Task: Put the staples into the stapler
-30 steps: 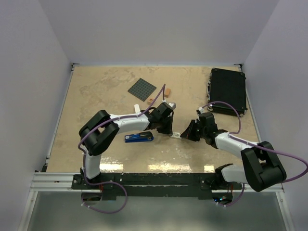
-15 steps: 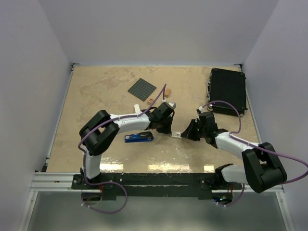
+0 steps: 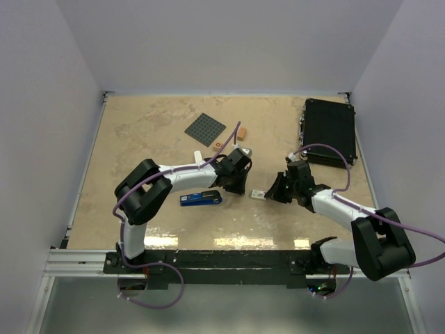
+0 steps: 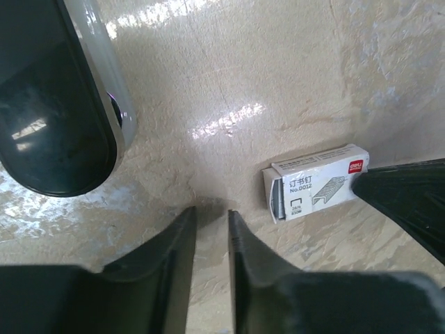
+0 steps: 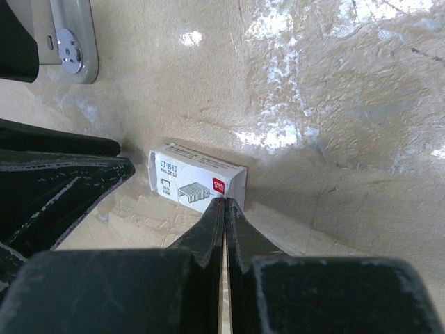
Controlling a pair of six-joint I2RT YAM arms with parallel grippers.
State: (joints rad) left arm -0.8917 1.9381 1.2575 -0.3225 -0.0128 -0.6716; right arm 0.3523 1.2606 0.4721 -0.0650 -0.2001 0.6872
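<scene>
Staples [image 3: 258,195] flat on the table [image 3: 139,139]: a small white box, printed side up with a drawing of a staple strip, lying between the two grippers. Small print mostly too fine to read. Grey end face turned toward the left gripper [image 4: 211,216]; open or closed, cannot tell. Left gripper low over bare tabletop near that end, jaws a narrow slit apart, nothing between them, clear of the box. Right gripper [image 5: 224,203] pressed fully closed, tips together against the box's long edge near its far end, clasping nothing. Stapler [image 4: 55,118] seen only in pieces up close: a rounded black end with a silver rim cut off by the left wrist view, a grey base with a rivet cropped in the right wrist view, but plainly visible from above, blue, beside the left forearm. Farther off, a grey plate [image 3: 205,129], orange blocks [image 3: 244,131] and a black case [image 3: 329,131].
</scene>
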